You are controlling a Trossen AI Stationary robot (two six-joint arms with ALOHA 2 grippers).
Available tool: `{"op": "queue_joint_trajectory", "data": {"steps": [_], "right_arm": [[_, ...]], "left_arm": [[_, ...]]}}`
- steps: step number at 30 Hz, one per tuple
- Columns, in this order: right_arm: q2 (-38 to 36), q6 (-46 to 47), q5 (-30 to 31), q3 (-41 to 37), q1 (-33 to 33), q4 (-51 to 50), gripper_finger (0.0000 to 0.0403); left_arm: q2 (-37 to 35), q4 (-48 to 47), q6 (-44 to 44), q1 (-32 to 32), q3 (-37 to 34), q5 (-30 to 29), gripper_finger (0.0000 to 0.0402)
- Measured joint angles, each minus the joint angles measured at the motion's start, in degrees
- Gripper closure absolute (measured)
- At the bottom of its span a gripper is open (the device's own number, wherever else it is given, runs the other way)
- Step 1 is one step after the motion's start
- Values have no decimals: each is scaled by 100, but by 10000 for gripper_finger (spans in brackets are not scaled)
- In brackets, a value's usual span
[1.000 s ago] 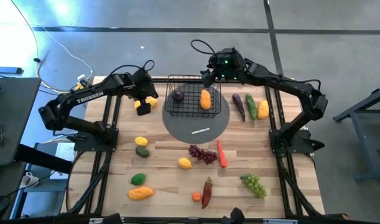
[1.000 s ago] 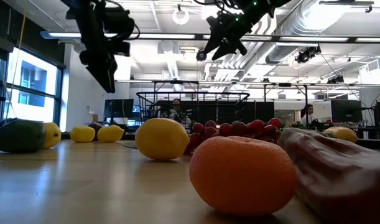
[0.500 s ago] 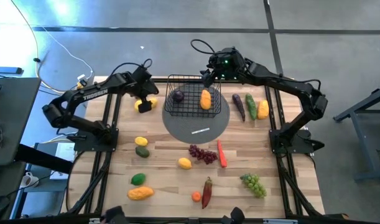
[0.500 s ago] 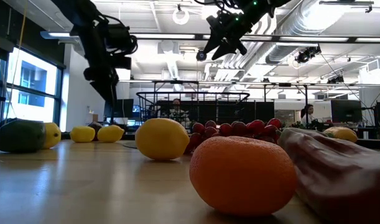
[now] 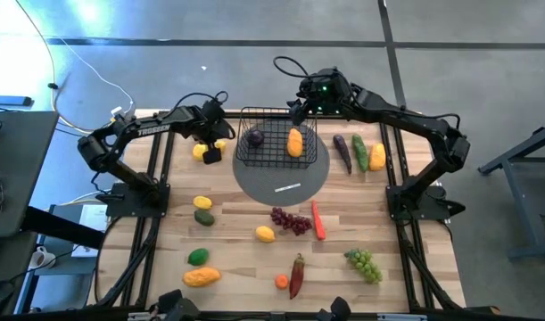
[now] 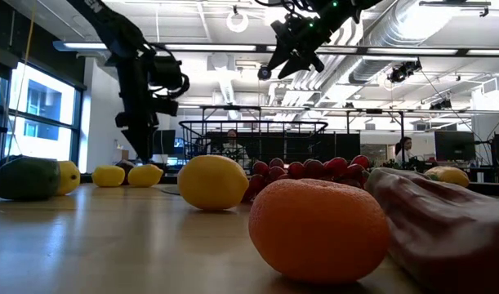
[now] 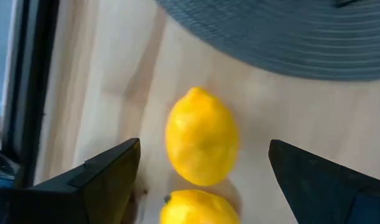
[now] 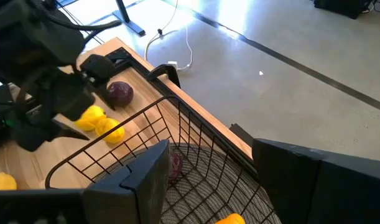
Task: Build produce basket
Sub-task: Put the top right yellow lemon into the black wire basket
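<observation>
Since a second ago, our left gripper (image 5: 213,153) has dropped from high above the table down towards the two lemons (image 7: 202,138) lying near the back left corner, while our right gripper (image 5: 297,114) has stayed hanging over the basket (image 5: 276,138). That basket sits on the grey round mat (image 5: 281,183) at the back middle of the table and already holds a plum (image 5: 254,137) and a mango (image 5: 294,142); the rest of the produce, such as the grapes (image 5: 365,264), the carrot (image 5: 317,220) and the pepper (image 5: 296,273), lies scattered on the wood. Our left gripper's fingers stand wide apart, still above the nearer lemon without holding it; our right gripper's fingers are also spread and empty. We judge the main risk to be the neighbouring lemon, which touches or nearly touches the target: a finger coming down on it could knock both aside, and a round, smooth lemon pinched off-centre may squirt out and roll off the edge close by. Only one piece of writing is legible, the white word "TROSSEN" on our left arm (image 5: 152,129).
</observation>
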Motion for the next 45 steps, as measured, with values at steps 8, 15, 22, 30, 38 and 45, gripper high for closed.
{"op": "queue_joint_trajectory", "data": {"steps": [8, 15, 22, 30, 38, 45], "right_arm": [[0, 15, 0, 0, 0, 0, 192], [0, 16, 0, 0, -1, 0, 192], [0, 17, 2, 0, -1, 0, 192], [0, 174, 0, 0, 0, 0, 192], [0, 425, -66, 0, 11, 0, 192], [0, 532, -107, 0, 11, -2, 192]], "left_arm": [[351, 59, -3, 0, 0, -50, 55], [718, 147, -74, 0, 0, -113, 55], [848, 167, -152, 0, 0, -117, 85], [848, 164, -152, 0, 0, -59, 174], [829, 34, -161, 0, 7, 58, 217], [442, -61, -338, 0, 7, 51, 219]]}}
